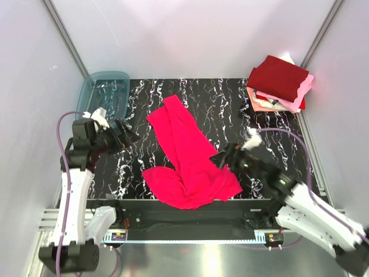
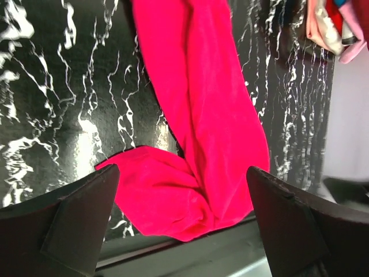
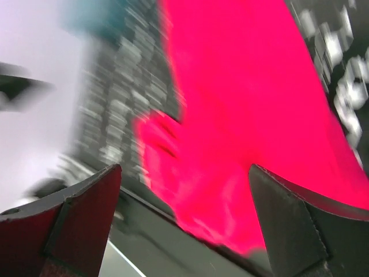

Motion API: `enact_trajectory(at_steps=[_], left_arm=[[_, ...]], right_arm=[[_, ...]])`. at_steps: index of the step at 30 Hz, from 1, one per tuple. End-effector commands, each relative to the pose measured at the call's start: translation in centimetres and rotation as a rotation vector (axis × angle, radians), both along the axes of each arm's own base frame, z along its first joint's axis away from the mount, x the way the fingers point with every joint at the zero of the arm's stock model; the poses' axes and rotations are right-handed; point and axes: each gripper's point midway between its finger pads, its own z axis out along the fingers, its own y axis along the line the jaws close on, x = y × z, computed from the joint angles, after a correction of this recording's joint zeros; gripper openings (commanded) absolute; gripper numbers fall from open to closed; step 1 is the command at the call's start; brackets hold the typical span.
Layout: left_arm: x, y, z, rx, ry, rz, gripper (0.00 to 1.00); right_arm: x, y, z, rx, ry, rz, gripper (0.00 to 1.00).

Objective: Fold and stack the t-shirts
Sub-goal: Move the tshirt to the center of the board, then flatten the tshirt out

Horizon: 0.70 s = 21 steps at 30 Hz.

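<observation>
Top external view shows you the black marbled table (image 1: 277,144), the bright pinkish-red t-shirt (image 1: 187,156) lying rumpled across its middle. Folded t-shirts (image 1: 279,83) sit stacked at the far right corner. Your left gripper (image 1: 128,134) and right gripper (image 1: 221,160) flank the rumpled shirt, both spread wide, empty.

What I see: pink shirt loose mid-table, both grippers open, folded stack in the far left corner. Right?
No: the folded stack sits in the far right corner, per the top view; the tub is far left. The pink shirt lies loose mid-table, and the left gripper and right gripper are open.
</observation>
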Motion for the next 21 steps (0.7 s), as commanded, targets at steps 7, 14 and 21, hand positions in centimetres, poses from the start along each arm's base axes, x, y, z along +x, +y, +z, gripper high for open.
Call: enact_trajectory(at_steps=[7,14,21], left_arm=[[-3.1,-1.1,-5.1,0.164,0.071,-0.003,0.99],[-1.4,0.3,-3.0,0.270,0.000,0.005,0.99],[-1.0,4.8,-2.0,0.383,-0.021,0.086,0.99]], right_arm=[[-2.4,3.6,-8.8,-0.216,0.401,0.143,0.92],[-4.3,11.7,-7.6,-0.479,0.316,0.344,0.91],[-4.4,22.1,-7.8,-0.592,0.277,0.520,0.84]])
